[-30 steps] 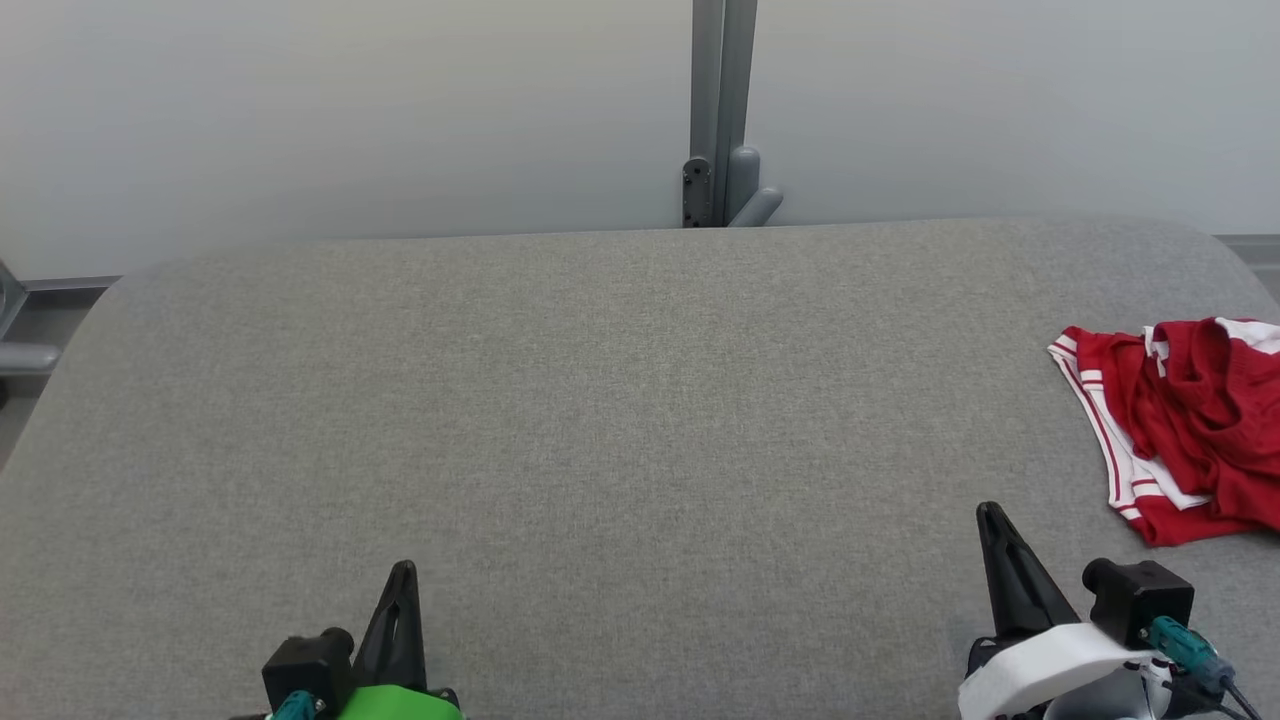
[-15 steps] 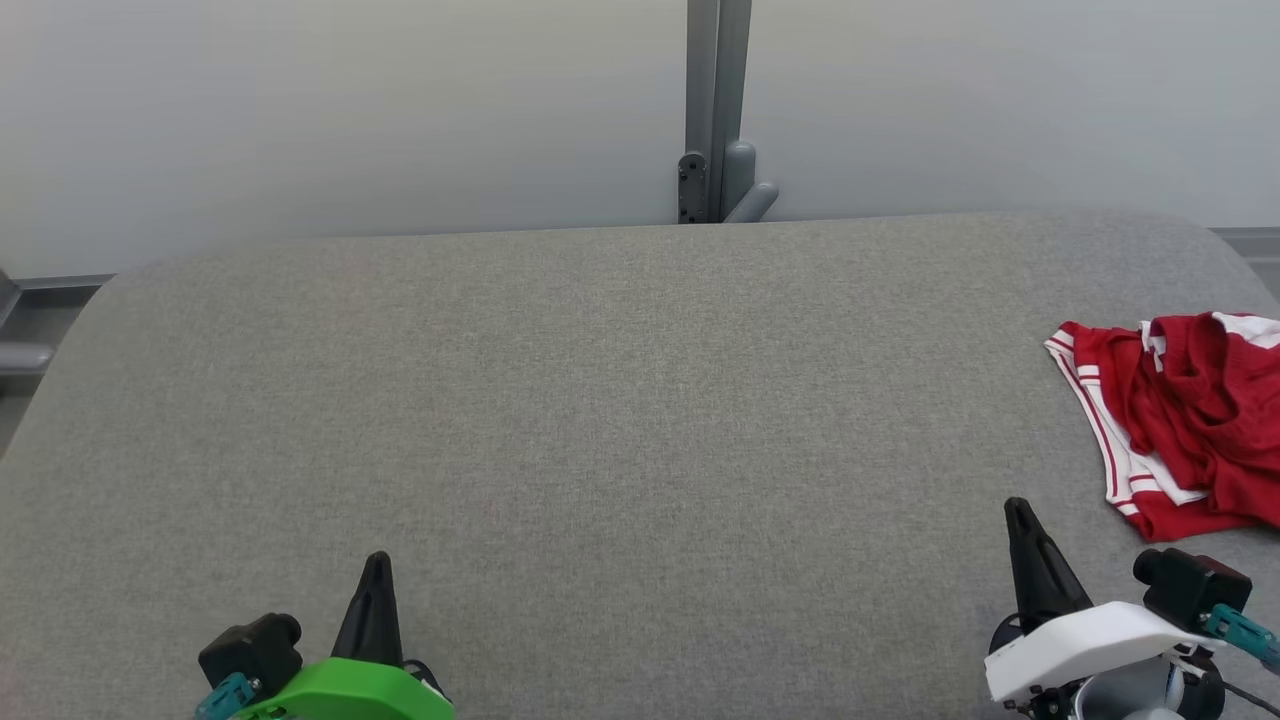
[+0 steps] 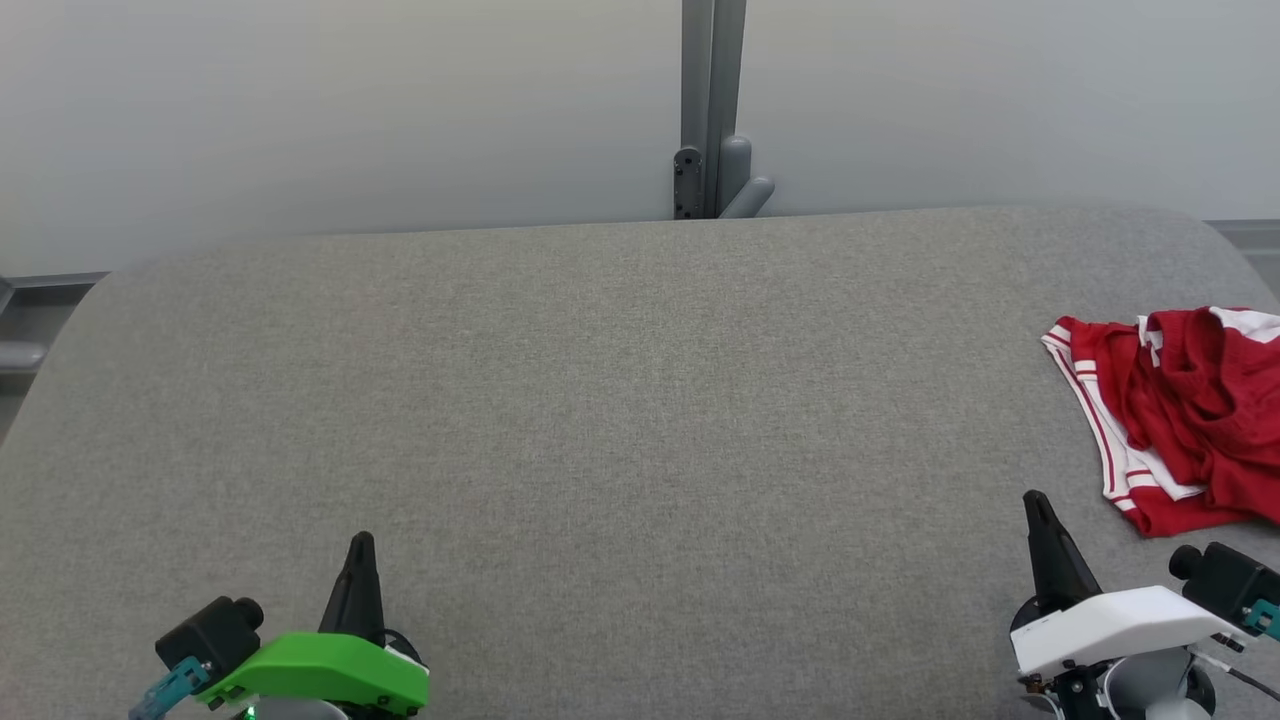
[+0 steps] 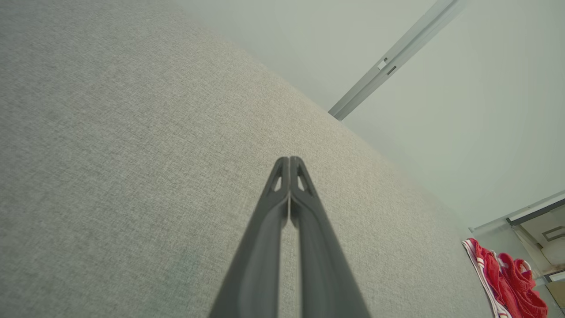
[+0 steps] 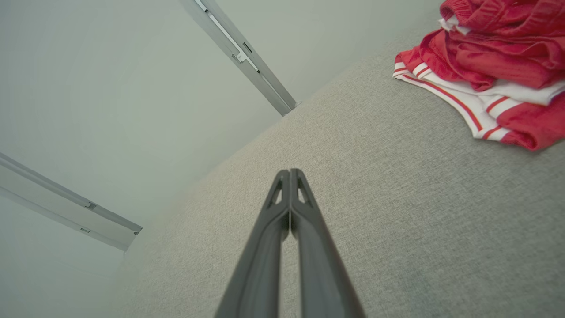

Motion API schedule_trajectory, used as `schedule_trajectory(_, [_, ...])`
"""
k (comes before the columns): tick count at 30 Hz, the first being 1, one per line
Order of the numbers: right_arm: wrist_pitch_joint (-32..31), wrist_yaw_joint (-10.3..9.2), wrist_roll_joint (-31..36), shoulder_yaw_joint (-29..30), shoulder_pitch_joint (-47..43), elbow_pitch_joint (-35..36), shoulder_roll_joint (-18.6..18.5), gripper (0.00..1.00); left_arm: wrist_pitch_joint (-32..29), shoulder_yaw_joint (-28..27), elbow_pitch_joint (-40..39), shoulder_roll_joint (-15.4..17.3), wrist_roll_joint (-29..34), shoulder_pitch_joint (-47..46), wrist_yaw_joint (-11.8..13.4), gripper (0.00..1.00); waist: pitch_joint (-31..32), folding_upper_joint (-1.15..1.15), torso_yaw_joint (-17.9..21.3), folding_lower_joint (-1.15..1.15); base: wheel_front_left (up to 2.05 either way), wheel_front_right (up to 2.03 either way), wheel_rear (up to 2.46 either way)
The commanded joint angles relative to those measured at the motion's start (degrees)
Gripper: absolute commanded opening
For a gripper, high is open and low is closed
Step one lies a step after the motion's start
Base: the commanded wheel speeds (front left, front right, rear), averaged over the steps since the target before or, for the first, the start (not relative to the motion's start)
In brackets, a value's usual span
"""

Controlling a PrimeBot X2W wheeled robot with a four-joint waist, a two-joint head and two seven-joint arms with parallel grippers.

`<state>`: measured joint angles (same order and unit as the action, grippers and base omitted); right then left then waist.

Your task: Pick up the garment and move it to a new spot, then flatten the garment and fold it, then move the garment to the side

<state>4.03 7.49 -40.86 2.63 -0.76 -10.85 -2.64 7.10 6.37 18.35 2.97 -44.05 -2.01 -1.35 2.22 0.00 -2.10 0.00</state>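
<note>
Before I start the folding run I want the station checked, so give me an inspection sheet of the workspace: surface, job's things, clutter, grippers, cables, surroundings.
Surface: grey fabric-covered table, no stains seen.
Job's things: red and white garment, crumpled at the table's right side, partly cut off by the head view's edge.
Clutter: nothing seen.
Grippers: left gripper and right gripper both shut and empty, at the near side; the right one is nearer the garment, not touching it.
Cables: thin dark cable at the right wrist.
Surroundings: pale wall, grey post behind the table.
</note>
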Motion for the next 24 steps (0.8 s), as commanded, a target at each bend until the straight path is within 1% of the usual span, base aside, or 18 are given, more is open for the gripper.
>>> schedule_trajectory(1, [-0.4, 0.00, -1.8, 0.4, 1.8, 0.5, -0.4, 0.00, -0.2, -0.5, -0.7, 0.0, -1.8, -1.9, -0.5, 0.00, 0.0, 0.00, 0.0, 0.00, 0.00, 0.00, 0.00])
schedule_trajectory(24, [-4.3, 0.01, -19.0, 3.1, 3.6, -0.7, -0.5, 0.00, -4.5, -3.4, -0.4, 0.0, -18.0, -4.7, -2.5, 0.00, -0.7, 0.00, 0.6, 0.00, 0.00, 0.00, 0.00])
